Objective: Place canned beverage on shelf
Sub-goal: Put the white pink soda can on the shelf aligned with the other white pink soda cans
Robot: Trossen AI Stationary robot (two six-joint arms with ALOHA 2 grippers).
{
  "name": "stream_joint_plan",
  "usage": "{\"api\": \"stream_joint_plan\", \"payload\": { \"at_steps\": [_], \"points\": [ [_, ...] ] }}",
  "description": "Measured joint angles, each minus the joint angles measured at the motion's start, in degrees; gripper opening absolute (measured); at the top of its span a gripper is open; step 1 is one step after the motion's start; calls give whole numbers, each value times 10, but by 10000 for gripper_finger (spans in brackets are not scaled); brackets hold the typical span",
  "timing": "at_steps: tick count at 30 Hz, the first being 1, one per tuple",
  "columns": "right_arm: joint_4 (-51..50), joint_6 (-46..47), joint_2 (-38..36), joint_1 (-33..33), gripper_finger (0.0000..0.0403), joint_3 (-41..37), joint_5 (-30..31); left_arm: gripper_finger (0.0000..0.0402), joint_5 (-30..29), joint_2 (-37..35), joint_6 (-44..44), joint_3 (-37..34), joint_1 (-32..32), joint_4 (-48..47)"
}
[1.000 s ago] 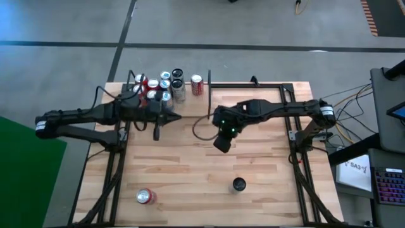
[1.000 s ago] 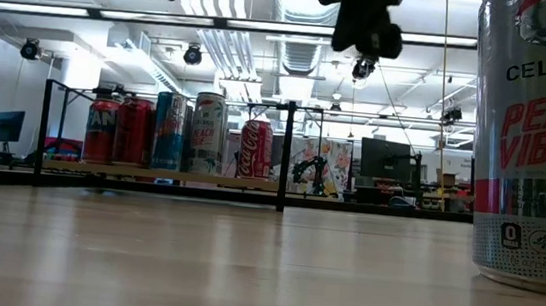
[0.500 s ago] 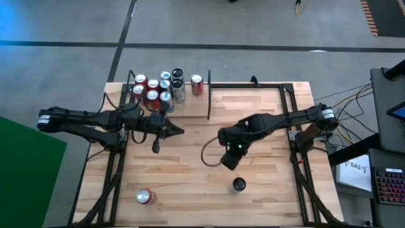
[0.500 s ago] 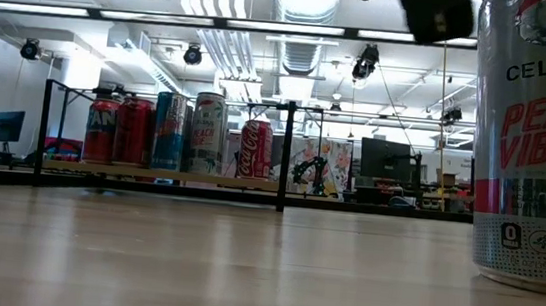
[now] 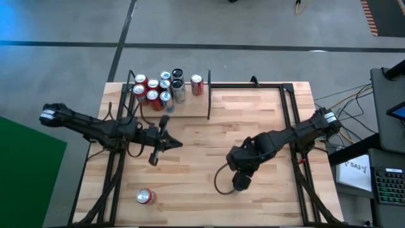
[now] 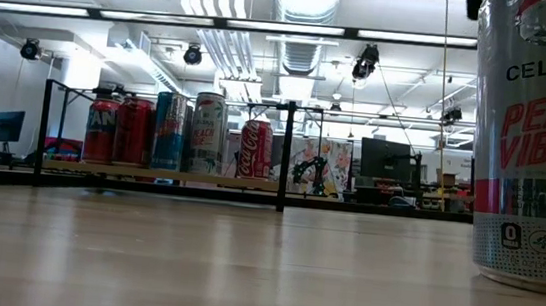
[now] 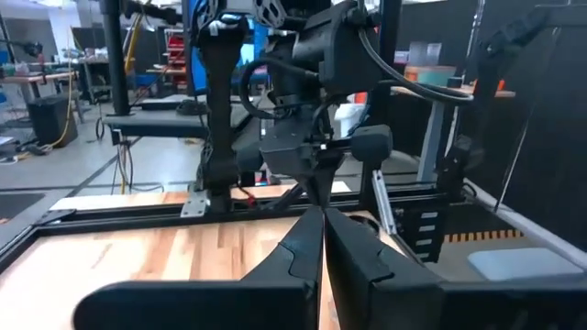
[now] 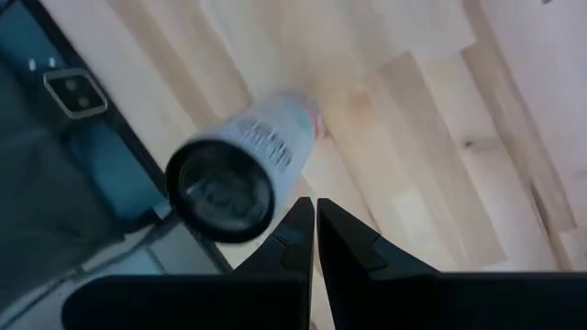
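A silver Celsius can (image 8: 229, 183) with a dark top stands upright on the table near the front, right of centre; the low view shows it large at the right (image 6: 536, 138). My right gripper (image 5: 242, 181) hangs shut just above it, pointing steeply down, fingertips (image 8: 315, 213) beside the can's top and not touching it. A red can (image 5: 145, 197) stands upright at the near left. The shelf (image 6: 150, 173) at the far left holds several upright cans (image 5: 158, 88). My left gripper (image 5: 179, 144) is shut, level and holds nothing, left of centre.
A black upright divider rod (image 5: 209, 101) stands at the shelf's right end. Black frame rods (image 5: 288, 107) run along the table's right side and others (image 5: 114, 164) along the left. Bare wood lies between the two grippers. A desk with a keyboard (image 5: 386, 183) is beyond the right edge.
My right gripper has swung from the table's middle toward the near edge and a little right, ending over the standing silver can, and has tipped more steeply down. My left gripper has moved toward the near edge, away from the shelf, staying shut. No can has moved.
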Motion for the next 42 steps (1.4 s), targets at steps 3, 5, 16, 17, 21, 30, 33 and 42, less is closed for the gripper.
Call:
{"api": "stream_joint_plan", "payload": {
  "at_steps": [3,5,16,17,21,30,33,42],
  "points": [
    [0,-14,0,22,9,-1,6,0,-4,1,0,-4,-14,7],
    [6,-41,0,35,9,-2,24,0,-4,3,0,-5,-21,13],
    [101,-214,0,94,9,-4,160,0,-5,9,0,-10,-52,36],
    [110,-222,0,99,9,-4,181,0,-5,9,3,-10,-54,36],
    [120,-243,0,122,9,-5,261,0,-5,9,11,-10,-59,36],
    [147,-246,-4,172,9,-21,349,0,-5,9,12,-10,-60,36],
    [171,-248,-5,184,9,-37,362,0,-5,9,12,-10,-60,36],
    [288,-312,-27,193,9,-108,391,0,-5,9,11,-10,-60,39]
  ]
}}
